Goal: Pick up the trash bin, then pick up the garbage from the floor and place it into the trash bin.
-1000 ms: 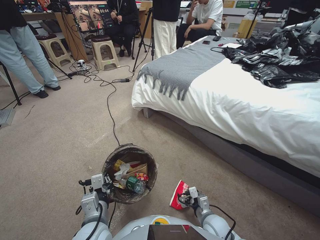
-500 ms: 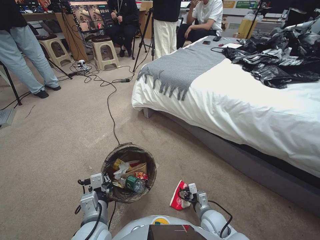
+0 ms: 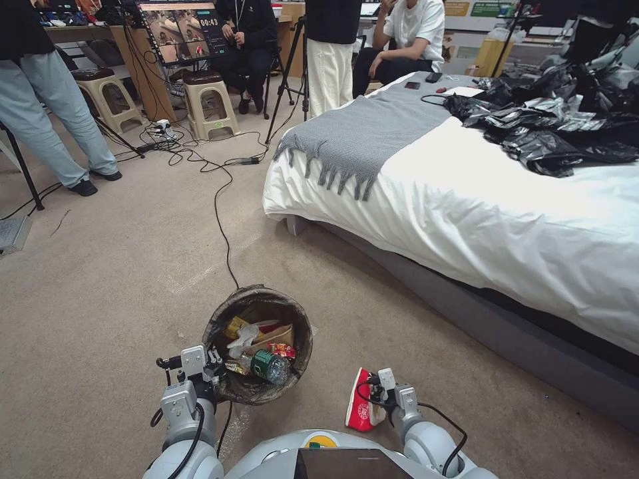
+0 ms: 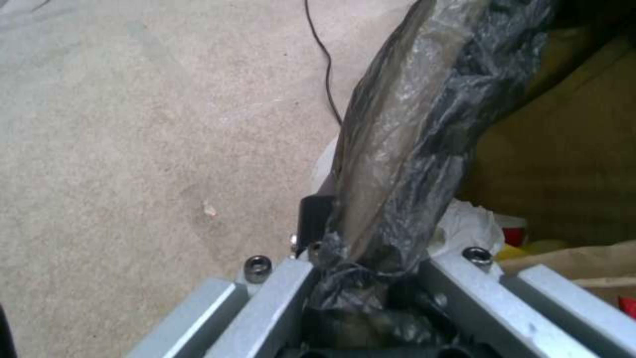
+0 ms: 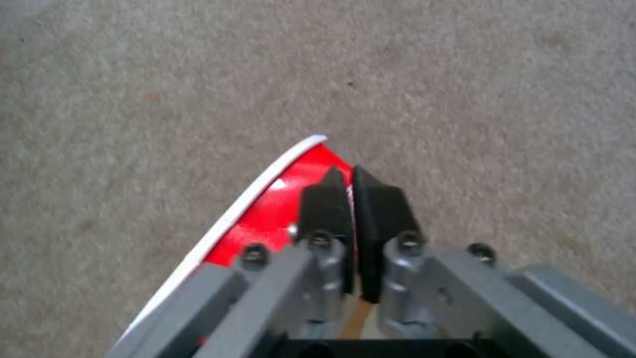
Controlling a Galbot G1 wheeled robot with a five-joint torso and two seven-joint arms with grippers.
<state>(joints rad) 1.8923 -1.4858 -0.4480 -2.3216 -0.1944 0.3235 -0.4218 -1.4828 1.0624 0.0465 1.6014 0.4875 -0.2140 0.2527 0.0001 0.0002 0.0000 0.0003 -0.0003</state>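
Fingers (image 4: 317, 219) on litter-filled trash bin (image 3: 229, 386).

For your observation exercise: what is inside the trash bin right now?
Inside the trash bin: a green-labelled bottle, white tissue, tan paper, and red and yellow wrappers. Anything beneath that litter is covered.

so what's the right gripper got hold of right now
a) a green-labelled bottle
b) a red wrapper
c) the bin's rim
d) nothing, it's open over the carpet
b: the right gripper has its fingers shut on the red wrapper, seen in both the head and right wrist views, while the left gripper holds the bin by its rim.
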